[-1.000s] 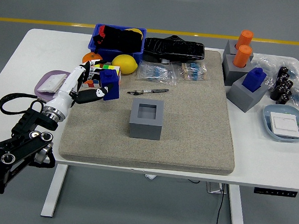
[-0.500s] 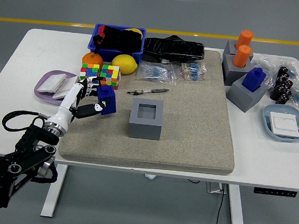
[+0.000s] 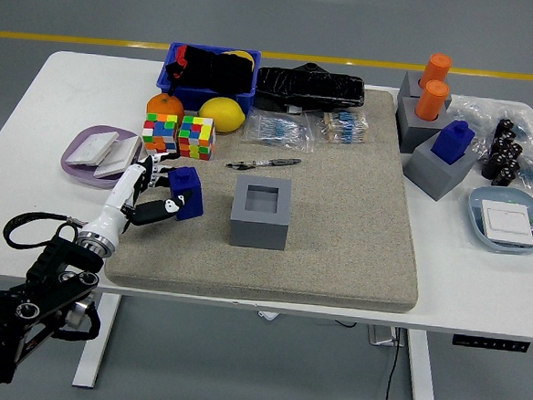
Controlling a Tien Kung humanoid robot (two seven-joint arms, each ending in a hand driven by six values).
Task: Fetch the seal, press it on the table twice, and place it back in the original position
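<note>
Head view shows the left hand (image 3: pixel 148 194) with its white fingers (image 3: pixel 152 209) wrapped around a blue seal (image 3: pixel 188 191), holding it over the left part of the grey felt mat (image 3: pixel 356 234); whether the seal's base touches the mat I cannot tell. The black left arm (image 3: pixel 36 289) comes in from the lower left corner, past the table's near edge. Just right of the seal, apart from it, stands an empty grey square holder (image 3: pixel 261 212) with its open well facing up. Beyond the hand sit two colourful puzzle cubes (image 3: pixel 179 135), with an orange (image 3: pixel 164 104) and a lemon (image 3: pixel 222 114) behind them and a blue bin (image 3: pixel 209 75) at the far edge. A purple dish (image 3: pixel 94 151) with white pads lies left of the hand on the white table (image 3: pixel 35 101). A black pen (image 3: pixel 263 164) lies on the mat beyond the holder. At far right, a second blue seal (image 3: pixel 454 140) sits in a grey block (image 3: pixel 439 170), and two orange cylinders (image 3: pixel 433 86) each stand in their own.
</note>
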